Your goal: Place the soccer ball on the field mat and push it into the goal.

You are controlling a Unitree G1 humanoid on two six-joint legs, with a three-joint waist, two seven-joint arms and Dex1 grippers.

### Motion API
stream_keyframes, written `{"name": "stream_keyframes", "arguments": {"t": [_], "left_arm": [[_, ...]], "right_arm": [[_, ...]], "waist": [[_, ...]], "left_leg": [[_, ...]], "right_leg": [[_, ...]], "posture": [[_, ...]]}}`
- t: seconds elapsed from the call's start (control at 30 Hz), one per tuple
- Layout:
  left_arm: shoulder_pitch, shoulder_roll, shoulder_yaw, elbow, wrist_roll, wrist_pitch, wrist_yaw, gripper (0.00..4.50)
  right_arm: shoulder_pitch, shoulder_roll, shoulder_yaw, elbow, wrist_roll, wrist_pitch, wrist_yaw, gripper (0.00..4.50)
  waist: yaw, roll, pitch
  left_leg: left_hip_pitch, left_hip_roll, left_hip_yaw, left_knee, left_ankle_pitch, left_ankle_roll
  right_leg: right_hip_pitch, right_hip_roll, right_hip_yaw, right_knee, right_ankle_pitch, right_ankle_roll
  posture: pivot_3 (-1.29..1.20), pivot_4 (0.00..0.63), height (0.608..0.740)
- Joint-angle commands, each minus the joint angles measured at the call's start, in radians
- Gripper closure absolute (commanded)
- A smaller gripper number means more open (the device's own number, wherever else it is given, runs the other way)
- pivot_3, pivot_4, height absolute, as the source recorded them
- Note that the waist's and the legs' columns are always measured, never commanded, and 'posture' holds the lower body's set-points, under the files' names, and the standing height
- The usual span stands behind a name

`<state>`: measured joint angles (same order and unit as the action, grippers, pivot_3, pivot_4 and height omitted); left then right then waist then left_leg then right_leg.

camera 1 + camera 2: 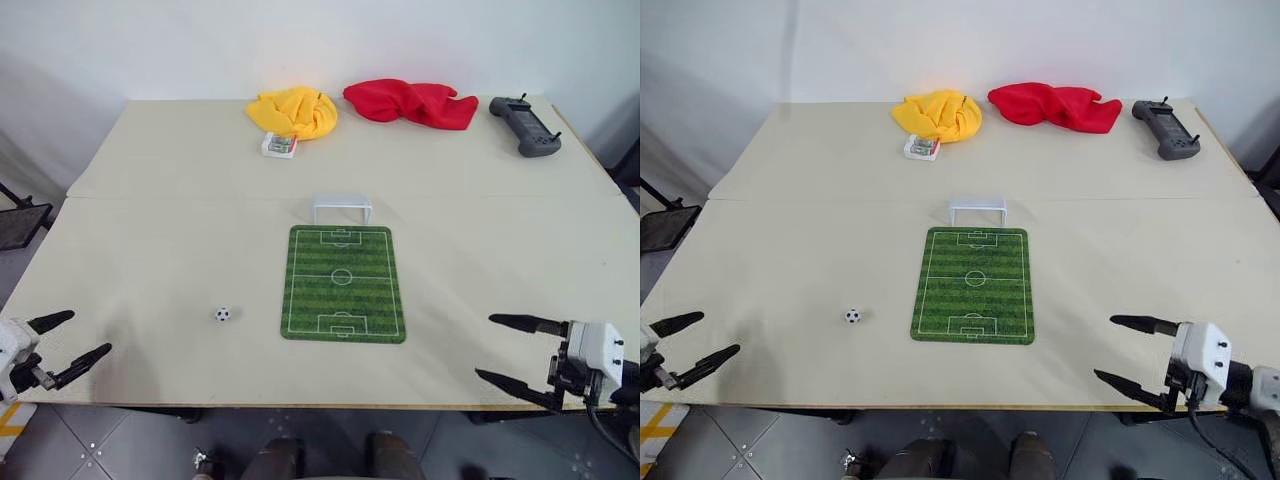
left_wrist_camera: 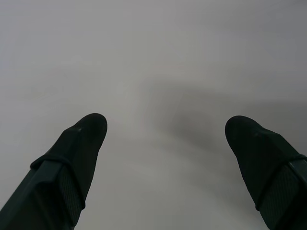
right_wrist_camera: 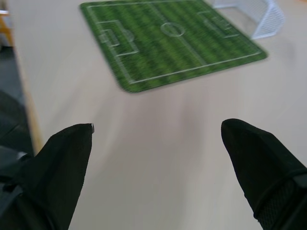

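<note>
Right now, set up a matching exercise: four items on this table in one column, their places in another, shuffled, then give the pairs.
1. tiny black-and-white soccer ball
2. small white plastic goal
3. crumpled yellow cloth
4. dark grey handheld controller

A. far right corner of the table
B. at the far end of the green striped field mat
C. bare table, left of the mat
D. far edge, behind a small white box

Pairs: 1-C, 2-B, 3-D, 4-A
</note>
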<state>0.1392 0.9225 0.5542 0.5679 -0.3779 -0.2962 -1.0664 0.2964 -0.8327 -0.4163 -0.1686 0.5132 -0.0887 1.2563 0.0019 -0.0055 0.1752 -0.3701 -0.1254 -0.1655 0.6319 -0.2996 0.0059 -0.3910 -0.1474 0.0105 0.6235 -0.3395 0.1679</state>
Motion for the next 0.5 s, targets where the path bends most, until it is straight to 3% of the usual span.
{"name": "stream_keyframes", "arguments": {"t": [0.03,0.23,0.43,0.5], "left_arm": [[-0.013,0.015,0.021,-0.041,-0.044,0.045,-0.029,0.02],[-0.018,-0.03,-0.018,-0.142,-0.087,0.144,-0.082,0.02],[-0.072,-0.054,-0.067,-0.186,-0.091,0.172,-0.116,0.02],[-0.08,-0.041,-0.106,-0.271,-0.146,0.294,-0.168,0.02]], "right_arm": [[-0.027,0.041,0.021,-0.058,0.057,0.006,-0.007,0.0],[-0.091,0.194,0.087,-0.209,0.24,0.023,-0.027,0.0],[-0.094,0.215,0.124,-0.243,0.219,0.006,-0.007,0.0],[-0.098,0.207,0.117,-0.2,0.197,-0.021,0.019,0.0]], "waist": [[0.0,-0.001,0.0],[-0.004,-0.001,0.0],[0.0,-0.001,-0.001],[0.004,-0.001,-0.001]], "left_leg": [[0.0,0.0,0.0,0.0,0.0,0.0],[0.001,0.002,0.0,0.0,-0.001,-0.002],[0.0,0.002,0.0,0.001,-0.001,-0.002],[0.0,0.002,0.0,0.001,-0.001,-0.002]], "right_leg": [[0.0,0.0,0.0,0.0,0.0,0.0],[-0.001,0.001,0.0,0.003,0.0,-0.001],[-0.001,0.001,-0.001,0.002,0.001,-0.001],[-0.001,0.001,-0.001,0.002,0.001,-0.001]], "posture": [[0.0,0.15,0.74],[0.0,0.15,0.74],[0.0,0.15,0.74],[0.0,0.15,0.74]]}}
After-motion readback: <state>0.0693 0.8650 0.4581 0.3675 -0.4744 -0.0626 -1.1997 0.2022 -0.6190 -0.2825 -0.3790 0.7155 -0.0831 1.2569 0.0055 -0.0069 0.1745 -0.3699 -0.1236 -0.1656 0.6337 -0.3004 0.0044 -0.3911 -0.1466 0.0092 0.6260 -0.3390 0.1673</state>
